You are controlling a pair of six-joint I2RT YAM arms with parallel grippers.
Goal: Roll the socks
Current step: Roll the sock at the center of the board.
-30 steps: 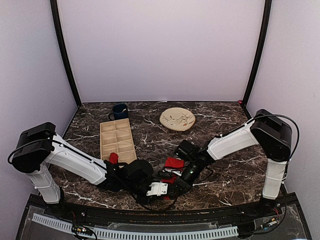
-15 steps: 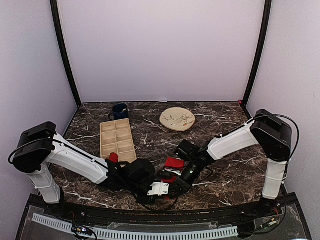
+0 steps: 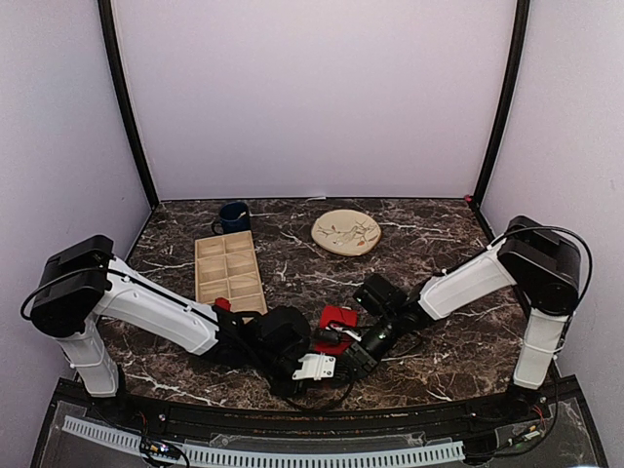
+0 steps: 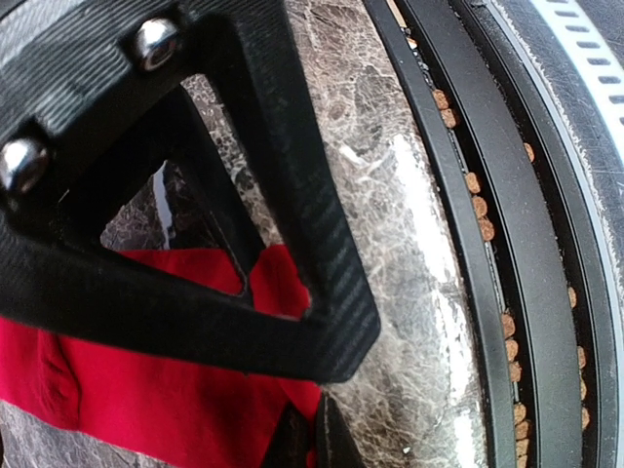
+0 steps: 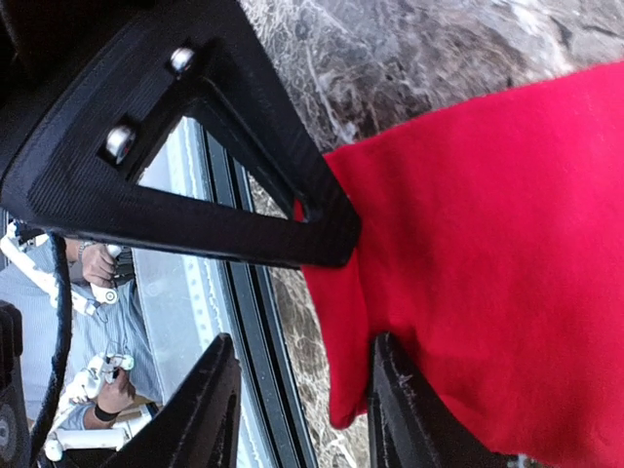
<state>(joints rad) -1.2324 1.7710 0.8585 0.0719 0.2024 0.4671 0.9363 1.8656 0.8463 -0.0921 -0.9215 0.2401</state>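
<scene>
The socks (image 3: 336, 319) are seen bunched at lower centre of the overhead frame, on the marbled surface (image 3: 439, 244). Within the last second the right end effector (image 5: 359, 297) has been spread, with red fabric loose between its fingers. The left end effector (image 4: 312, 441) has been pressed together, apparently pinching the fabric edge. A handover of the hold is suggested; little rolling is judged done.

You see a dark marble table (image 3: 439, 244) with white veins, enclosed by a pale lilac back wall (image 3: 312, 97) and side walls (image 3: 49, 117). Black posts (image 3: 128, 107) mark the rear corners. A white slotted strip (image 3: 263, 454) edges the front. Lighting is even.
</scene>
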